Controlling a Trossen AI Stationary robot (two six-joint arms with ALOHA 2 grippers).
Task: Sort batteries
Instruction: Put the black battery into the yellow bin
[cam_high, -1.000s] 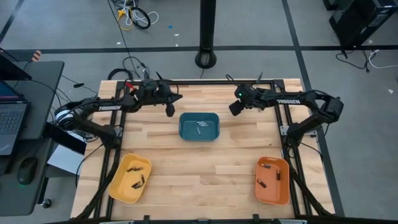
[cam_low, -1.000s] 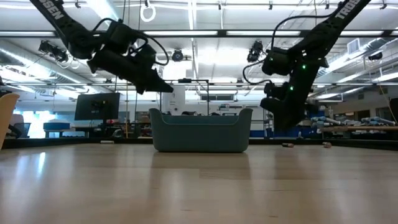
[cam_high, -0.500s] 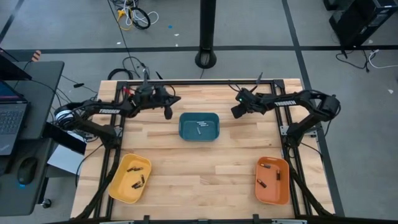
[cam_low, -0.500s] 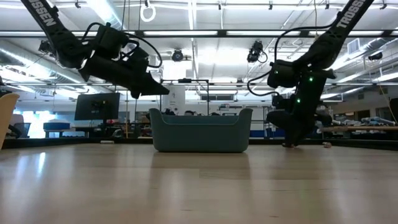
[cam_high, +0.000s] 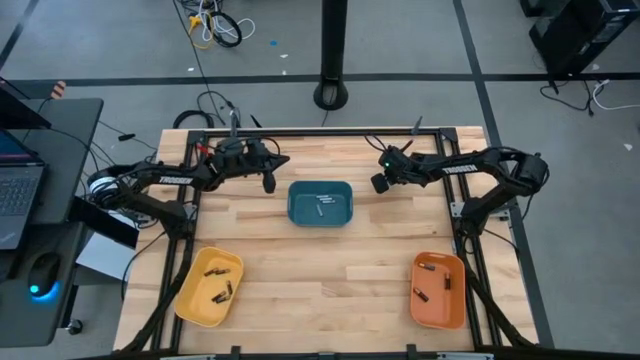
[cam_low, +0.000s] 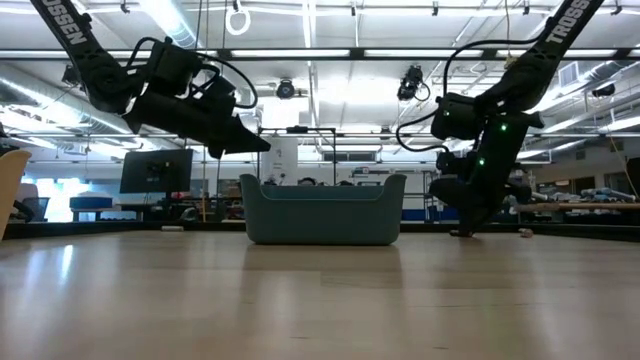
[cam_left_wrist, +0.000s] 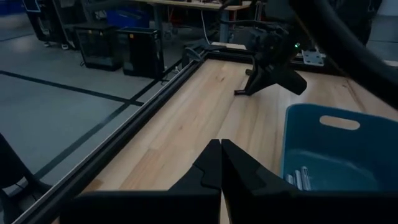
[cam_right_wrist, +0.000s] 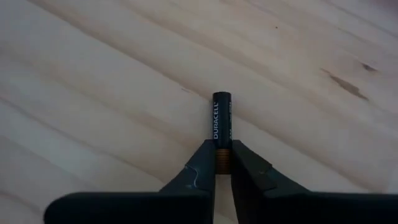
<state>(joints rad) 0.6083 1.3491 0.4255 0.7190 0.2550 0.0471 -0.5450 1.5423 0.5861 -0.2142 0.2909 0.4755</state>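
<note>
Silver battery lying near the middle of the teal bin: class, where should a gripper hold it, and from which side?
Probably across its midsection, from straight above: the small silver cylindrical battery lies flat on the floor of the teal plastic bin, whose walls block sideways approaches.

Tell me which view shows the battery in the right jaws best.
The right wrist view: the battery fills the centre, its copper end pinched by the right gripper, label readable. High and low views show only the gripper; the left wrist view cannot resolve it.
</note>
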